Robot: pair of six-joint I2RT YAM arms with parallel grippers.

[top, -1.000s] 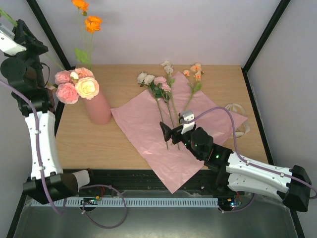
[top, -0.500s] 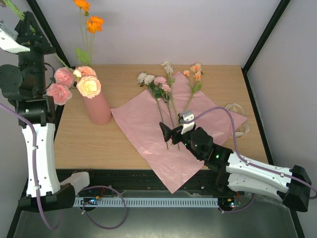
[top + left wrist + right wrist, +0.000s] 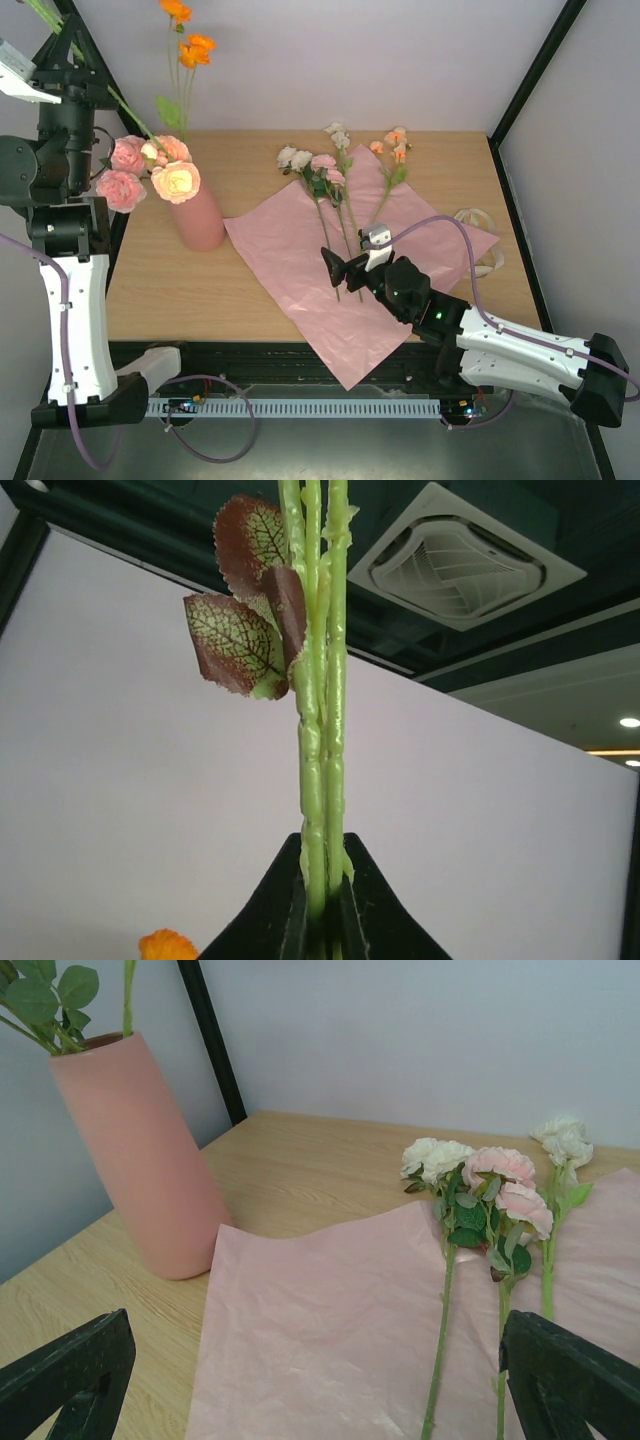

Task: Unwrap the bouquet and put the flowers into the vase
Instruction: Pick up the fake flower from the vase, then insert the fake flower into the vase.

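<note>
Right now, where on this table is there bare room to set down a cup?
Best: the bare table wood between the vase and the near edge, left of the pink wrapping sheet. A smaller patch lies at the back, between vase and loose flowers. Crowded: the sheet with stems, the right end effector above it, the ribbon beside it.

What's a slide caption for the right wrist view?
Open right gripper hovers over the pink paper, facing loose flowers; pink vase at left.
</note>
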